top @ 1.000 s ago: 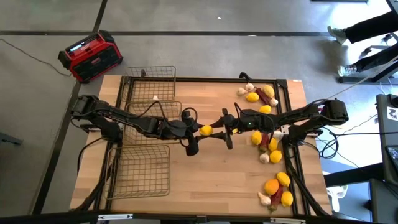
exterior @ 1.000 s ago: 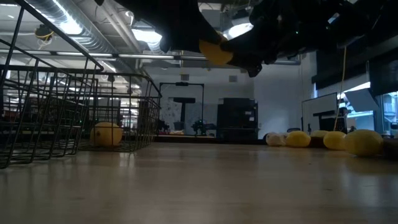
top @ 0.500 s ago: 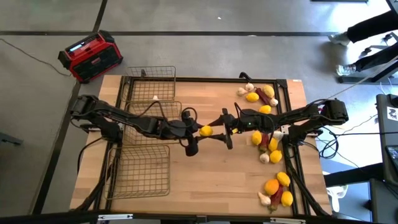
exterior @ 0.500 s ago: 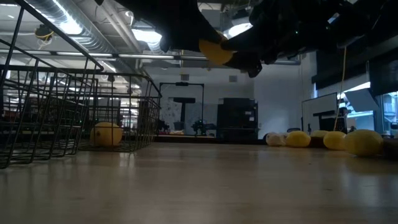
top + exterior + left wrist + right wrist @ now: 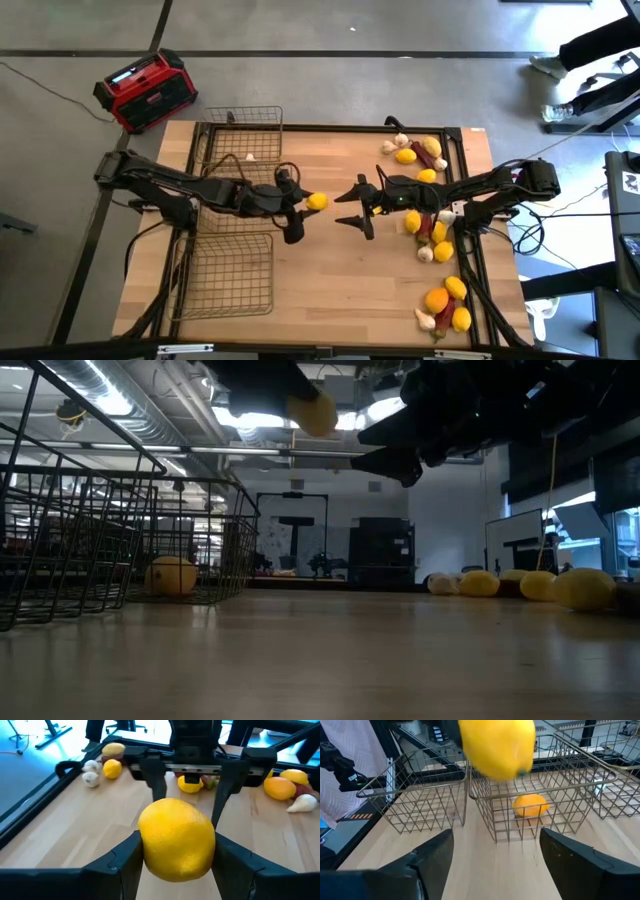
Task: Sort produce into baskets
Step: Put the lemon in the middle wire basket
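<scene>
1. Counter: pale wooden planks with a dark frame, standing on a grey floor; a red-and-black box sat on the floor off its far left corner.
2. Room: the low view looked across the boards into a dim hall with ceiling ducts, lights and dark equipment at the back. A person's legs showed at the far right edge of the high view.
3. Baskets: three shallow wire-mesh trays in a row along the counter's left side. One orange fruit lay inside a basket.
4. Held lemon: bright yellow, pebbled skin, oval; pinched between the jaws of the left gripper, raised above the boards just right of the middle basket.
5. Right gripper: near the counter's centre, facing the lemon with a gap between; jaws spread wide and empty.
6. Remaining produce: lemons, whitish garlic bulbs, red chilies and one orange citrus scattered in clusters along the right edge.
</scene>
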Robot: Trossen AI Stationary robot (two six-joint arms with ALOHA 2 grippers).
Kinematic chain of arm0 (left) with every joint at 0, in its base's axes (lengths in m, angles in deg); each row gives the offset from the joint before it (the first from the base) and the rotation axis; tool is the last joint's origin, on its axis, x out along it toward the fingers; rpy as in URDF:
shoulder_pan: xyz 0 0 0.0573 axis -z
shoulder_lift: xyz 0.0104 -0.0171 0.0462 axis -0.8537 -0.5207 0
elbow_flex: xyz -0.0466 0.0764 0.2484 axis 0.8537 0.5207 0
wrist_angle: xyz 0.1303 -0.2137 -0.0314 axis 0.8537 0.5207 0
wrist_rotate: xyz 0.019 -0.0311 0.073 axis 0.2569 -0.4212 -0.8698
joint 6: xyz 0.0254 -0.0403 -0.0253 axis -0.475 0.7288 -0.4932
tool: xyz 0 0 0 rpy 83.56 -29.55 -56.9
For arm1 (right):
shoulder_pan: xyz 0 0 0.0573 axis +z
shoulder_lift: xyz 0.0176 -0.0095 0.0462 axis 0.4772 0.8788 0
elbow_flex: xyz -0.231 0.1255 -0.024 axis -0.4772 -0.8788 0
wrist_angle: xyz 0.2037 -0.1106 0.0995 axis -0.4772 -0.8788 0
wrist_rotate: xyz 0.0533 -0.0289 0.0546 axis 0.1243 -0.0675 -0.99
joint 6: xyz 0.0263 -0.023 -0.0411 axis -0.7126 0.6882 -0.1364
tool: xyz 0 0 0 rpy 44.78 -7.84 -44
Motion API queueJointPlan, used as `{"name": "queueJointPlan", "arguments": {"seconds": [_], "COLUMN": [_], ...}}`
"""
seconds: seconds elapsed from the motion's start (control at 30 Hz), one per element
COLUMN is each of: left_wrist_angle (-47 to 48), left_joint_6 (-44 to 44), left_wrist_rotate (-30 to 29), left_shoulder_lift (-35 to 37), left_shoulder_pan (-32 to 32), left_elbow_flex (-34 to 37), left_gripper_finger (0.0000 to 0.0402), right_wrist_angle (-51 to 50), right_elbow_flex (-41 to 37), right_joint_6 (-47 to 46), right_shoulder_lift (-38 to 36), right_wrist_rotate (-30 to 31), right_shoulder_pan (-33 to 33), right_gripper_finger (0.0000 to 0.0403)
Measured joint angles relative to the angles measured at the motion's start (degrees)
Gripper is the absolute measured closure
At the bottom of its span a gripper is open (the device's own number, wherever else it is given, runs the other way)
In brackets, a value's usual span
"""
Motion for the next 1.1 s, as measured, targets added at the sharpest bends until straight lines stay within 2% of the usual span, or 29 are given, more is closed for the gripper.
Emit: {"name": "queueJointPlan", "arguments": {"seconds": [0.5, 0.87, 1.1], "left_wrist_angle": [23.1, 38.2, 46.6], "left_joint_6": [12.8, 27.3, 37.3], "left_wrist_rotate": [-8.3, -14.4, -14.7], "left_shoulder_lift": [11.3, 11.7, 11.6], "left_shoulder_pan": [0.0, -1.0, -2.5], "left_elbow_flex": [0.0, 0.0, 0.0], "left_gripper_finger": [0.0208, 0.0208, 0.0196], "right_wrist_angle": [-0.4, -0.4, -0.4], "right_elbow_flex": [0.0, 0.0, 0.0], "right_joint_6": [0.0, 0.0, 0.0], "right_shoulder_lift": [0.0, 0.0, 0.0], "right_wrist_rotate": [0.0, 0.0, 0.0], "right_shoulder_pan": [0.0, 0.0, 0.0], "right_gripper_finger": [0.0111, 0.0111, 0.0111]}}
